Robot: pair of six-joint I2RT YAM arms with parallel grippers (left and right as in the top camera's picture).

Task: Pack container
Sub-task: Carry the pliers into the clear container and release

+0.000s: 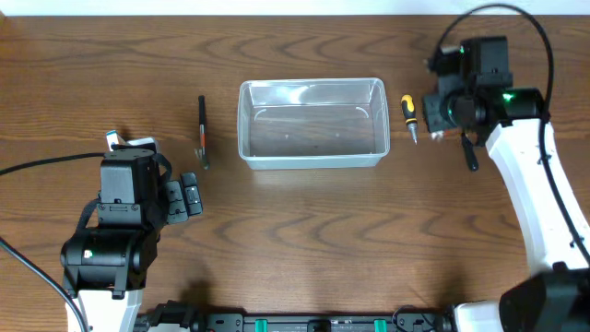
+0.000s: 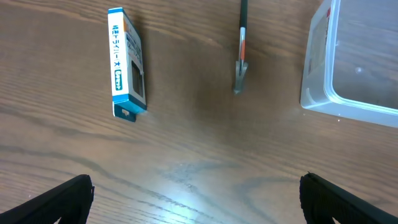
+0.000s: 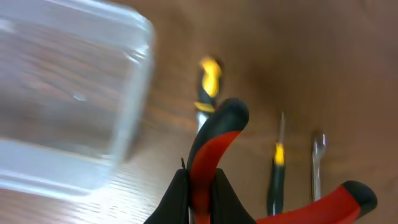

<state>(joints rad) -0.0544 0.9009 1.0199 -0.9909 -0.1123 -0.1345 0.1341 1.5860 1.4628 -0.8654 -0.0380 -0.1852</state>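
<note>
The clear plastic container [image 1: 312, 124] stands empty at the table's middle; it also shows in the left wrist view [image 2: 357, 68] and the right wrist view [image 3: 62, 106]. My right gripper [image 1: 444, 112] hovers just right of it and is shut [image 3: 201, 190] on one red-and-black handle of a pair of pliers [image 3: 214, 140]; the other handle [image 3: 333, 202] sticks out to the right. A yellow-and-black screwdriver [image 1: 408, 114] lies on the table between the container and the right gripper. My left gripper [image 1: 184, 196] is open and empty [image 2: 196, 199] at the front left.
A thin black tool with a red band [image 1: 202, 131] lies left of the container, also in the left wrist view [image 2: 241, 46]. A small blue-and-white box [image 2: 127, 62] lies further left. A small screwdriver [image 3: 277, 168] and a metal tool [image 3: 317, 158] lie under the right gripper.
</note>
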